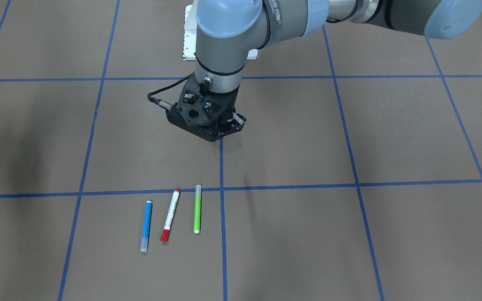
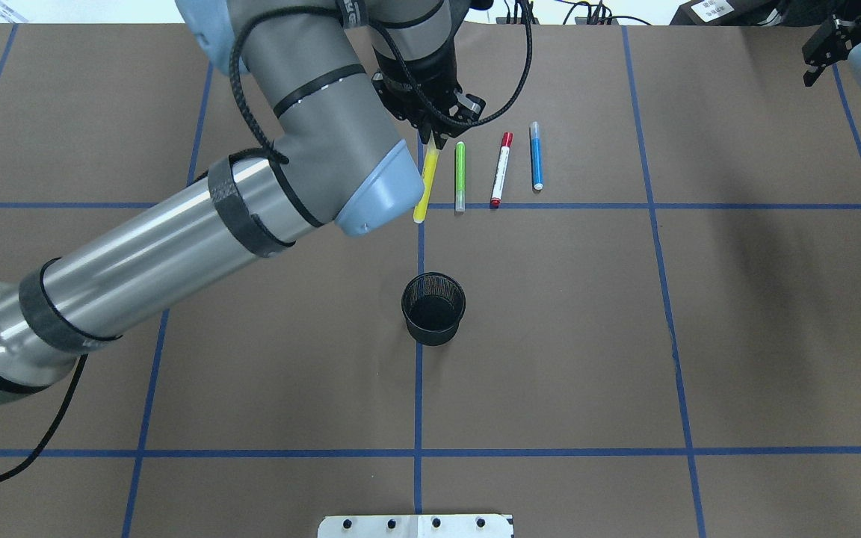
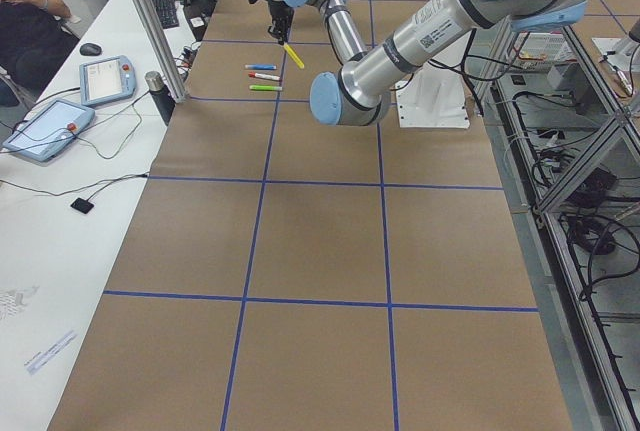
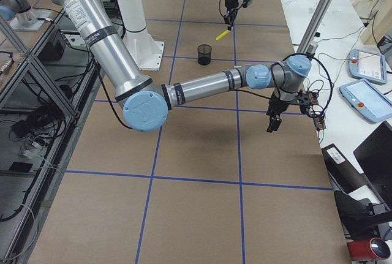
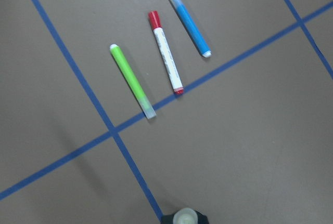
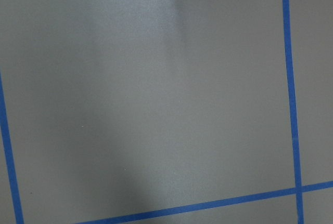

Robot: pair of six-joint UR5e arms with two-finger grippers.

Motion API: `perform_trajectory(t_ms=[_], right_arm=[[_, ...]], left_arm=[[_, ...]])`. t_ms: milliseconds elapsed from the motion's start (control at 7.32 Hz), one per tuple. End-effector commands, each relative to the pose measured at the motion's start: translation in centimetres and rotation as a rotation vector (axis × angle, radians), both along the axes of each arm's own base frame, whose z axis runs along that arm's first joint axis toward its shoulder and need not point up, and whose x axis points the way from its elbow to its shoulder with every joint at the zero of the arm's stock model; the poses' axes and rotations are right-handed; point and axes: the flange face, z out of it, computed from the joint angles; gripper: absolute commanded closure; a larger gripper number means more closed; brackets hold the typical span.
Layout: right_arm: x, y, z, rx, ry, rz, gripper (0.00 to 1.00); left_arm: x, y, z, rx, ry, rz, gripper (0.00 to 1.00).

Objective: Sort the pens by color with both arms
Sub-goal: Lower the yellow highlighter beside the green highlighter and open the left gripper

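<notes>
Left black two-finger gripper (image 2: pixel 433 140) pinching slim yellow marker pen (image 2: pixel 425 183) endwise.
Risk: slipping from end-grip onto light-green marker (image 2: pixel 460 175) at three o'clock.

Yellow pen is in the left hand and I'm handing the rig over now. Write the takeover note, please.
Left hand: shut on the yellow pen, held tilted off the table.
Right hand: off to the side, nothing seen in it; open or shut unclear.
Done: green pen, red-capped white pen and blue pen lie in a row. Black mesh cup looks empty.
Left: probably set the yellow pen down beside the green one.
</notes>
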Motion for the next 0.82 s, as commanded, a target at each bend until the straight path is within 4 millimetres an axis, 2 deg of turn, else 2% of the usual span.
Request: perform_trajectory(t_ms=[0,273,546,683], right_arm=[[0.1,0.9,1.2,0.054,-0.018,0.000,0.02],[0.0,0.9,0.4,0.068,-0.040,-0.004,0.02],[-0.1,1.0,-0.3,0.078,-0.049,-0.003,0.02],[-0.1,1.0,-0.4,0.081,-0.049,-0.004,0.02]], left_arm=[[0.3,-5.8,3.4,-0.090,-0.032,-0.020,0.93],[1.9,-7.7,6.8,-0.163,-0.073,-0.036,0.93],[3.5,-7.9,7.0,-0.285,-0.061,-0.056,0.91],[5.4,-7.9,7.5,-0.318,-0.038,-0.084,0.90]])
